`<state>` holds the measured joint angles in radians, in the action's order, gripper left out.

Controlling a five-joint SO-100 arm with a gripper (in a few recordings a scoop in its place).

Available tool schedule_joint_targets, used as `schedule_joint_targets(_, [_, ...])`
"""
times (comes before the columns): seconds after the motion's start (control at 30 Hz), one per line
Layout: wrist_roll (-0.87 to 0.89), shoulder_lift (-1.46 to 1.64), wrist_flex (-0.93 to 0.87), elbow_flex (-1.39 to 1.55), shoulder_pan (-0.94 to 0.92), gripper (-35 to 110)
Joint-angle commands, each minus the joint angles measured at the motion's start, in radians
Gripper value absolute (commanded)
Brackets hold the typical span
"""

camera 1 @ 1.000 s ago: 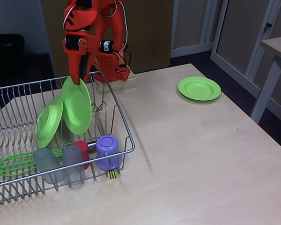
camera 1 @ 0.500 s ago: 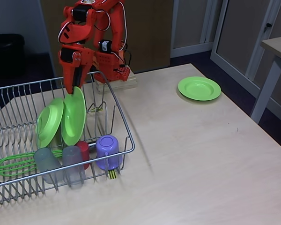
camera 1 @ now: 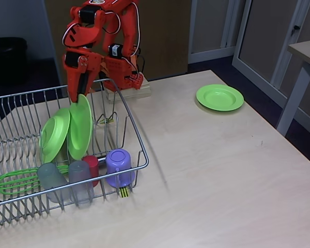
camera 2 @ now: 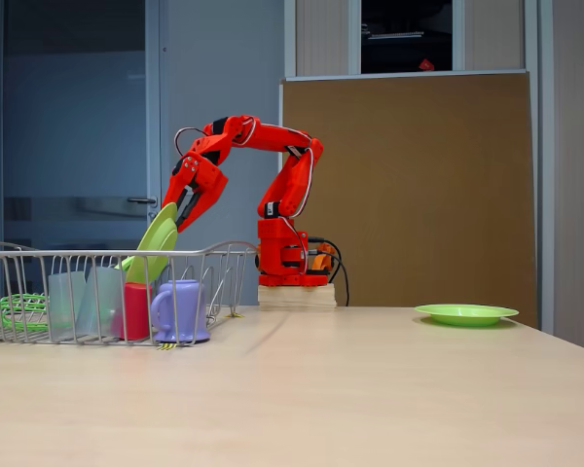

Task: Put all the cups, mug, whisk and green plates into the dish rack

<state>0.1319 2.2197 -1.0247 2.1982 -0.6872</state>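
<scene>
The wire dish rack [camera 1: 129, 111] [camera 2: 78, 255] stands at the left of the table. Two green plates stand on edge in it, the left one [camera 1: 54, 135] leaning. My gripper [camera 1: 78, 97] [camera 2: 178, 212] is shut on the top rim of the right plate [camera 1: 80, 129] [camera 2: 154, 243]. A third green plate [camera 1: 220, 97] [camera 2: 465, 312] lies flat on the table at the far right. Along the rack's front are two grey cups [camera 1: 51, 178] [camera 1: 80, 182], a red cup [camera 1: 92, 166] [camera 2: 135, 311], the purple mug [camera 1: 118, 166] [camera 2: 180, 309] and the green whisk [camera 1: 13, 182] [camera 2: 15, 309].
The arm's base sits on a wooden block [camera 1: 128, 92] just behind the rack's far corner. Bare tabletop [camera 1: 206, 170] stretches between the rack and the flat plate. Another table's leg [camera 1: 294, 98] stands beyond the right edge.
The gripper has carried the held plate slightly down and to the left within the rack. The plate now stands more upright beside the leaning plate.
</scene>
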Motion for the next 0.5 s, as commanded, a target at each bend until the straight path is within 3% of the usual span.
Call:
schedule_joint_targets(0.0, [-0.008,0.052,-0.023,0.026,-0.038,0])
schedule_joint_targets(0.47, [-0.044,0.147,-0.031,0.158,-0.098,0])
